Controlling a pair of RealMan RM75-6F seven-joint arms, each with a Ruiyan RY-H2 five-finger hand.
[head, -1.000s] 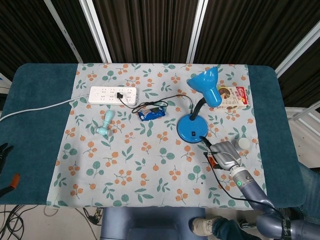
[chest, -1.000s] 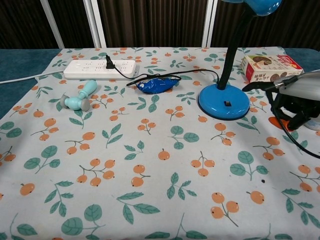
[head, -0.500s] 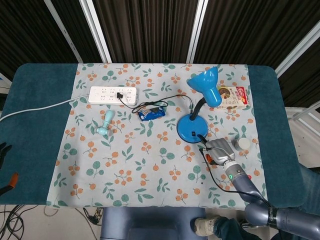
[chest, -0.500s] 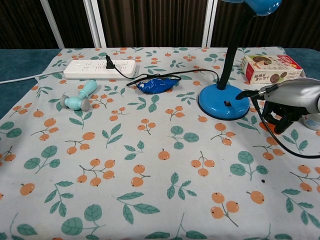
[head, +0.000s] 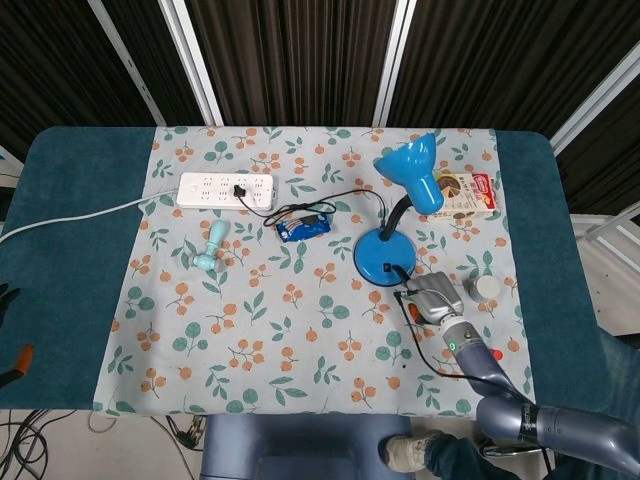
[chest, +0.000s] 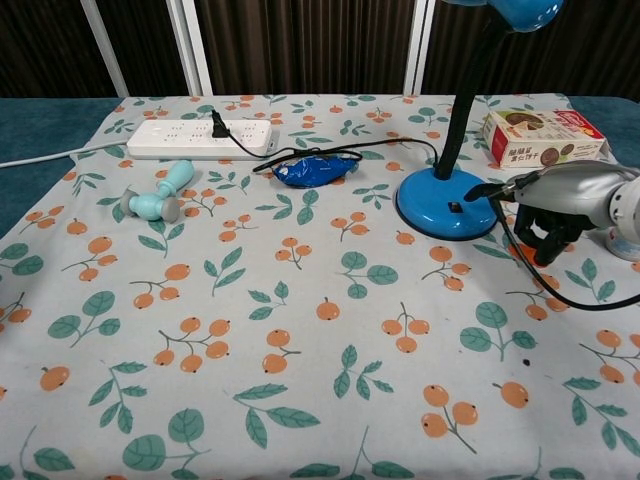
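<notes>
A blue desk lamp stands at the right of the flowered cloth, its round base (head: 380, 256) (chest: 445, 207) carrying a small black switch (chest: 455, 207). My right hand (head: 436, 300) (chest: 565, 195) hovers just right of the base. One finger (chest: 480, 189) is stretched out, its tip at the base's rim close to the switch; the other fingers are curled under and hold nothing. A black cable loops below the hand. At the head view's far left edge a dark sliver (head: 4, 293) may be my left hand; how it stands is hidden.
A white power strip (head: 225, 188) (chest: 198, 138) holds the lamp's black plug. A blue packet (head: 303, 228) (chest: 312, 170) and a teal toy hammer (head: 210, 250) (chest: 158, 196) lie mid-left. A biscuit box (head: 466, 193) (chest: 545, 135) and a small white jar (head: 485, 288) sit right.
My right hand has slid toward the lamp base; its outstretched finger was already above the rim and has come lower, nearer the switch. The dark sliver at the left edge has hardly moved.
</notes>
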